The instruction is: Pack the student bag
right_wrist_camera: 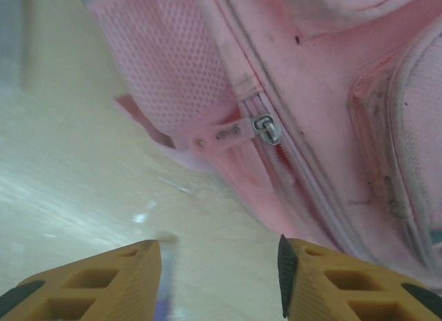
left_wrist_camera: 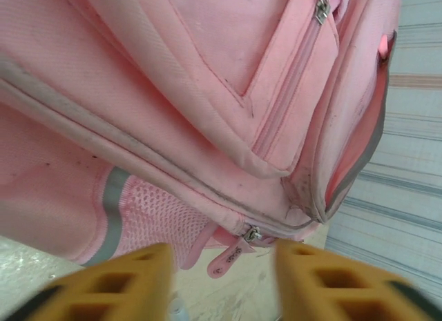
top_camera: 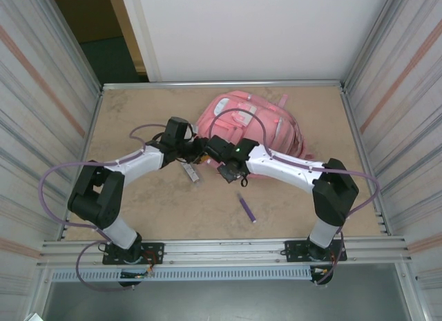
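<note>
The student bag (top_camera: 252, 124) is a large pink backpack lying on the tan table at the back centre. Both grippers meet at its near-left corner. My left gripper (top_camera: 195, 150) is open: in the left wrist view its yellow fingers (left_wrist_camera: 117, 286) stand apart with nothing between them, just short of a metal zipper slider (left_wrist_camera: 252, 233) and its pink pull tab (left_wrist_camera: 231, 257). My right gripper (top_camera: 210, 146) is also open and empty. Its fingers (right_wrist_camera: 345, 283) hover over the table beside the bag's side zip (right_wrist_camera: 266, 126), whose pink tab (right_wrist_camera: 224, 134) hangs free.
A purple pen (top_camera: 247, 209) lies on the table in front of the bag. A small grey-white stick (top_camera: 190, 171) lies under the left forearm. Corrugated metal walls (top_camera: 48, 93) enclose the table on both sides, with a white panel at the back.
</note>
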Motion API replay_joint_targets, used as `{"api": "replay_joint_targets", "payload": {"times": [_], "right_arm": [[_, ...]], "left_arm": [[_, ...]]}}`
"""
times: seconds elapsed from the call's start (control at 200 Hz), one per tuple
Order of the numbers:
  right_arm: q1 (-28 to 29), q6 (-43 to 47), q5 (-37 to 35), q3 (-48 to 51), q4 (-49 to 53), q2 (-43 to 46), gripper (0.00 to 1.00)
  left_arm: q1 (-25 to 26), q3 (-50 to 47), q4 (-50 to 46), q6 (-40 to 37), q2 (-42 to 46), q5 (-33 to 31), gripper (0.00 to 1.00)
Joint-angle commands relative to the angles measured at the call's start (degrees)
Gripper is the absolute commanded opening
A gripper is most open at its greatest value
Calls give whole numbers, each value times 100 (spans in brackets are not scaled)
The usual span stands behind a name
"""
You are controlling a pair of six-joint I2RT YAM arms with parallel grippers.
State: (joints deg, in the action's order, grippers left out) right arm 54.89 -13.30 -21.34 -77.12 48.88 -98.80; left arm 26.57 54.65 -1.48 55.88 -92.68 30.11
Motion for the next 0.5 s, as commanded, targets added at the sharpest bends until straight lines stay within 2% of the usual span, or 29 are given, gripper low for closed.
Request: {"api": "replay_joint_targets", "payload": {"times": [0.0,0.06,0.236,0.491], "right_arm": [[45,1285,-523,143,-524,18,52],[112,1444,-495,270,-876,-21,53],[301,1793,-1293,180,-1321,-501,53],[408,1654,-1860,-22,-1258,-1216,53]], "left_arm": [[-62,218,-134,9,-160,-83,63],[-55,320,-129,122,-290,-115,65],[-161,500,-22,338,-665,-481,63],[-275,636,101,548,-1044,-649,46]]}}
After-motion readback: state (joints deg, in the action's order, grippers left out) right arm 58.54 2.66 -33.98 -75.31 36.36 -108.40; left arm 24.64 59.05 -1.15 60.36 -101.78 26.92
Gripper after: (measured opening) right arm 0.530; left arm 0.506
